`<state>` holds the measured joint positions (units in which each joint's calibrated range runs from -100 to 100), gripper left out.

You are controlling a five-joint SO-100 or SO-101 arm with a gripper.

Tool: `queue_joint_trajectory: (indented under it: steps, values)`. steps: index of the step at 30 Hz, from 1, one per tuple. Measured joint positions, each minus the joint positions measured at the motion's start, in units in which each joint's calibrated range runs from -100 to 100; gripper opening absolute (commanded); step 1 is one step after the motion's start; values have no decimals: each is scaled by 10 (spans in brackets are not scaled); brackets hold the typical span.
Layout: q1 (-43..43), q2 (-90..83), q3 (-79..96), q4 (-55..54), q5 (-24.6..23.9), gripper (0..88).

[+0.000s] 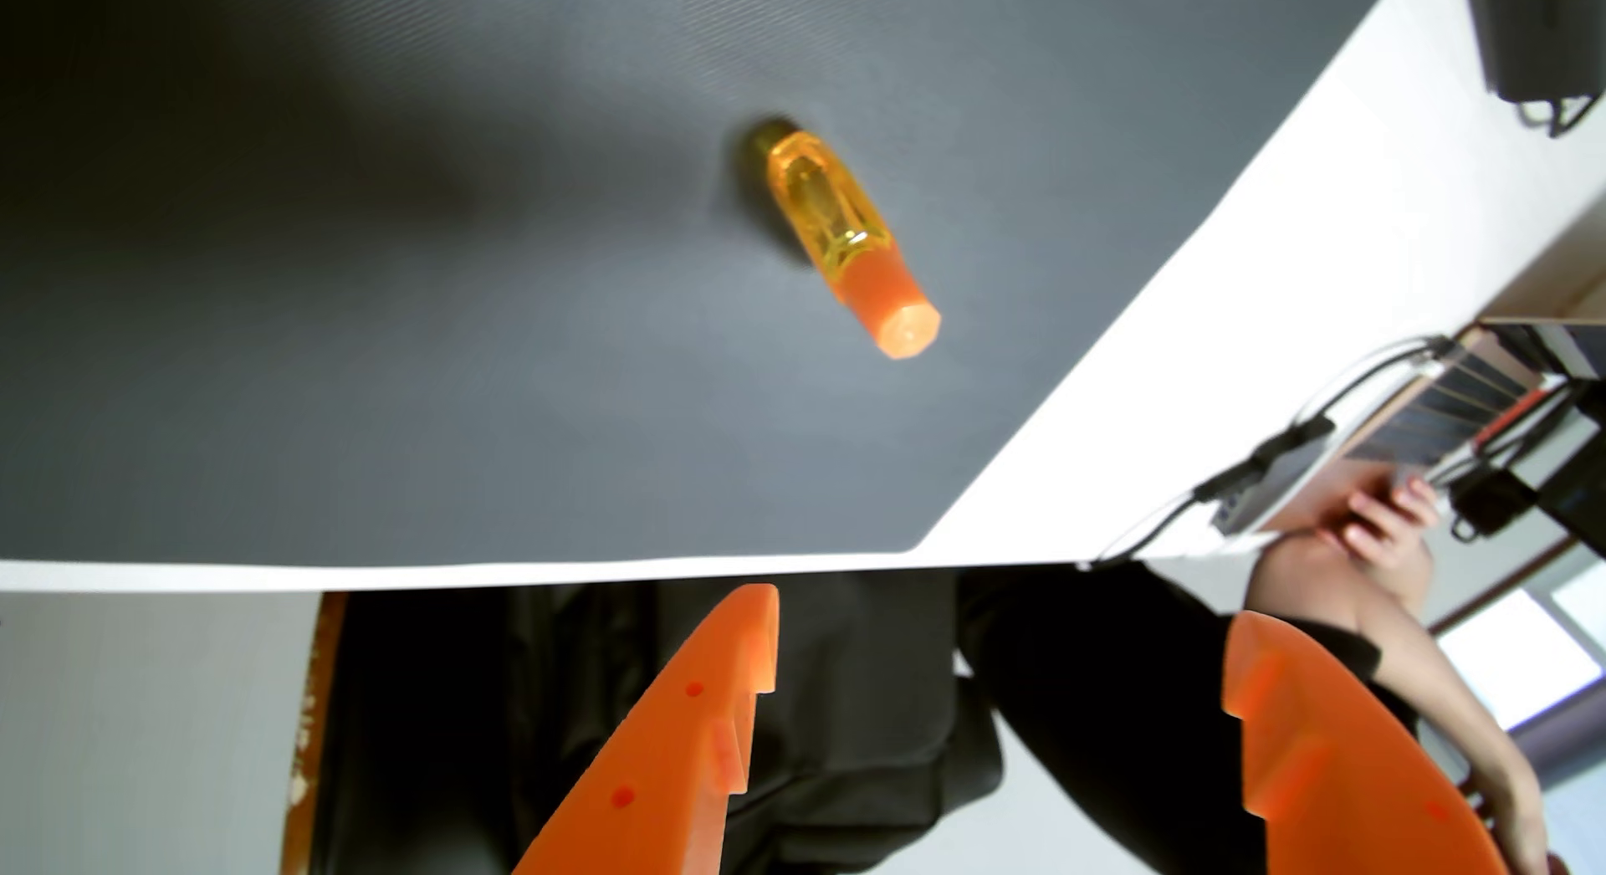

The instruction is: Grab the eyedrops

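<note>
The wrist view is upside down. The eyedrops (847, 232), a small clear yellow bottle with an orange cap, stand on a dark grey mat (434, 319) in the upper middle of the picture. My gripper (999, 623) has two orange fingers (695, 727) coming in from the bottom edge, spread wide apart with nothing between them. The tips sit beyond the table's edge in the picture, well apart from the bottle.
The mat lies on a white table (1260, 276). A person (1130, 684) in black sits at the table's edge, a hand (1382, 519) near cables and a device (1434, 415) at the right. A dark object (1538, 32) sits at the top right corner.
</note>
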<state>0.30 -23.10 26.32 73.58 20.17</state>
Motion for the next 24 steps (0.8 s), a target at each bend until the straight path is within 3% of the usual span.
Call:
queue_joint_trajectory:
  steps: [11,24]
  values:
    - [39,215,-194,85,88,326]
    - [14,324,-217,84,152,326]
